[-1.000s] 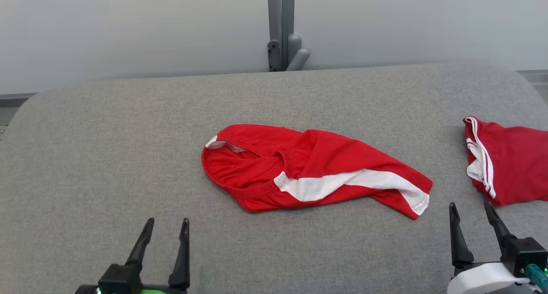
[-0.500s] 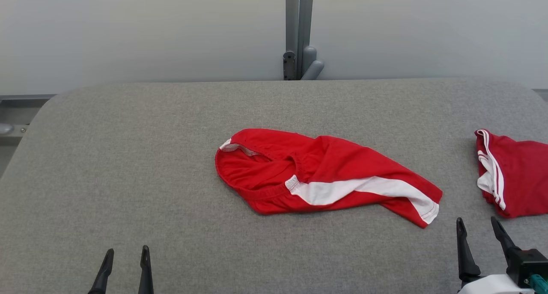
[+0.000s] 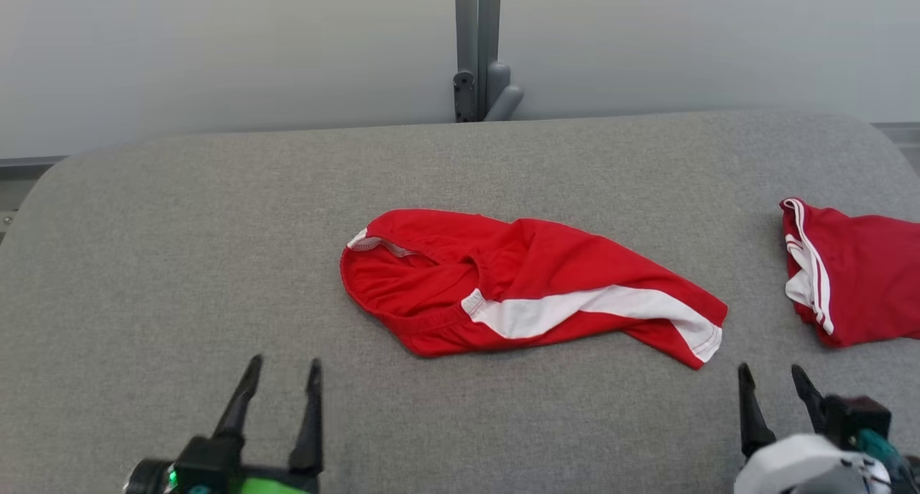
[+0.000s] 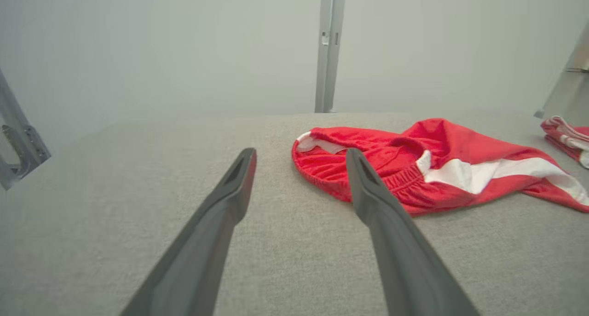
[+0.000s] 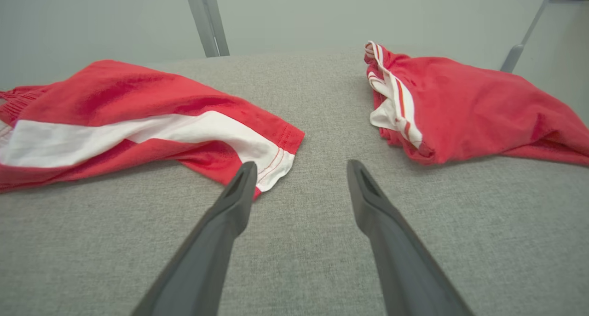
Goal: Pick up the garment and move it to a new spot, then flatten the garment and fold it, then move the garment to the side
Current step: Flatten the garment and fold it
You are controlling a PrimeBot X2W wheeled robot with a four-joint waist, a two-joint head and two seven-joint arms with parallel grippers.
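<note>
Two claws: left claw (image 3: 285, 361) and right claw (image 3: 769, 368), both spread, empty.
Risk: second garment (image 3: 862, 278) at frame's right edge could be grabbed instead of centre garment (image 3: 532, 278).

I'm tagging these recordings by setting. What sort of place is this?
Probably a robot test cell for garment folding: a grey padded table, a plain pale wall with a metal post, and red shorts beside another red garment.

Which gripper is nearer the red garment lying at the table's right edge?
Right. The right gripper sits just short of the side garment, slightly to its left; the left gripper is far across the table, left of the middle garment.
</note>
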